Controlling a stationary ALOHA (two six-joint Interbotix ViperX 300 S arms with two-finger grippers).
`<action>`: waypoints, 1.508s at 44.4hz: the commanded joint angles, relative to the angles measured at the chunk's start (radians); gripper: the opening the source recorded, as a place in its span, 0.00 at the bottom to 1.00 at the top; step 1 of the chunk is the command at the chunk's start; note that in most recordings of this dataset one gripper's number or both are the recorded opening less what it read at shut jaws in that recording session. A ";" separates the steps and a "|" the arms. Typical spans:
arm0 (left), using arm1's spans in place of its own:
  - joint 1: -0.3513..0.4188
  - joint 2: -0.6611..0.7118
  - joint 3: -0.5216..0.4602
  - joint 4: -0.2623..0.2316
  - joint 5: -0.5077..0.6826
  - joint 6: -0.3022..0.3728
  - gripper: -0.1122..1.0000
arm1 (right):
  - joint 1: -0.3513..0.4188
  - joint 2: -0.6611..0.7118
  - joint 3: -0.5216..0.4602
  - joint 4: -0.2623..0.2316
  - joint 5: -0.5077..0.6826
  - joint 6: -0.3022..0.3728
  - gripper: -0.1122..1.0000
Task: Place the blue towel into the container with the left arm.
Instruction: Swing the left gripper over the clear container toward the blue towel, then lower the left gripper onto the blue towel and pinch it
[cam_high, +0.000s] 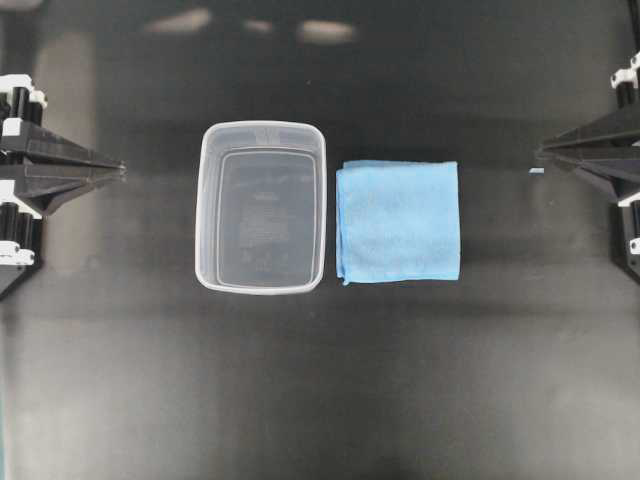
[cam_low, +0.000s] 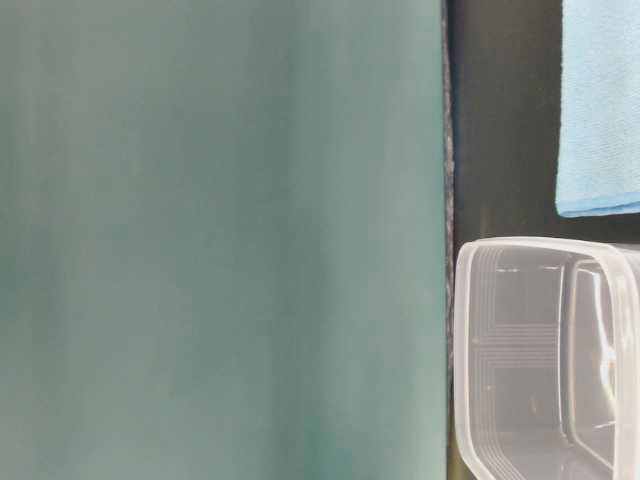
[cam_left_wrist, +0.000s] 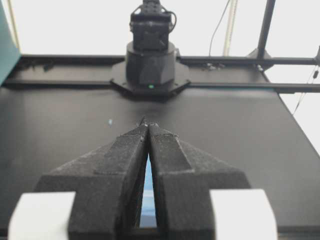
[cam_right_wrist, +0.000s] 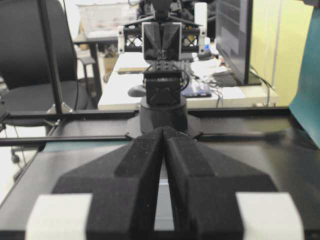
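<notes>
The blue towel (cam_high: 398, 221) lies flat as a folded square on the black table, just right of the container (cam_high: 205, 215), a clear empty tub. Both also show in the table-level view, the towel (cam_low: 600, 100) above the container (cam_low: 480, 300). My left gripper (cam_high: 122, 170) is shut and empty at the far left edge, well apart from the tub. My right gripper (cam_high: 540, 152) is shut and empty at the far right, apart from the towel. In the left wrist view the left gripper (cam_left_wrist: 148, 125) has its fingers closed at the tips, with a blue sliver behind them. The right gripper (cam_right_wrist: 164, 129) is closed too.
A small pale blue speck (cam_high: 536, 171) lies on the table by the right gripper. A teal panel (cam_low: 220, 240) fills most of the table-level view. Each wrist view faces the other arm's base (cam_left_wrist: 150, 65) (cam_right_wrist: 162, 100) across bare black table.
</notes>
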 joint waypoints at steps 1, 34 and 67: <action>0.029 0.032 -0.077 0.038 0.084 -0.040 0.15 | 0.002 0.015 -0.014 0.005 -0.011 0.002 0.11; 0.035 0.520 -0.653 0.040 0.758 -0.072 0.10 | -0.015 -0.040 -0.005 0.008 0.152 0.021 0.53; 0.037 1.224 -1.296 0.041 1.137 0.028 0.90 | -0.035 -0.304 0.012 0.009 0.387 0.020 0.79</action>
